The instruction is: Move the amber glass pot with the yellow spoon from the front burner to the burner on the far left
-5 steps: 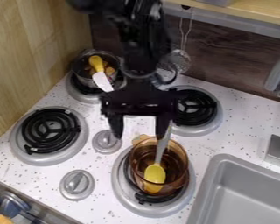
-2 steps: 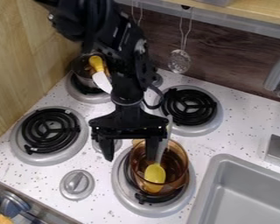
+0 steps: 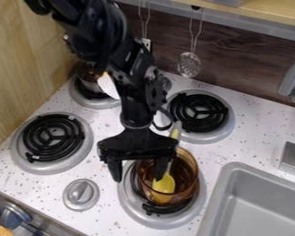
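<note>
View: camera view, looking down at a slant on the surface, white with dark speckles.
Gripper: black, at the end of the arm that comes in from the upper left; it hangs over the near side of the stove.
Fingers: released, set wide apart and pointing down, nothing clasped between them.
Amber pot: see-through, on the near right burner; the right-hand finger is over its opening, the left-hand one outside its rim.
Spoon: yellow bowl in the amber pot, just beside the right-hand finger; handle slants up past that finger. Whether they touch, cannot tell.
Near left burner: black coil in a grey ring, to the left of the fingers.
Far right burner: black coil in a grey ring, beyond the fingers and to the right.
Metal pot: on the far left burner, beyond the fingers; pot partly behind the arm.
Spatula: white blade at the metal pot, partly covered by the arm.
Knob: grey, round, nearer the camera than the fingers, to their left.
Strainer: hanging against the dark back wall, well beyond the fingers.
Sink: grey basin, to the right of the fingers and the amber pot.
Faucet: grey, far right, above the sink.
</note>
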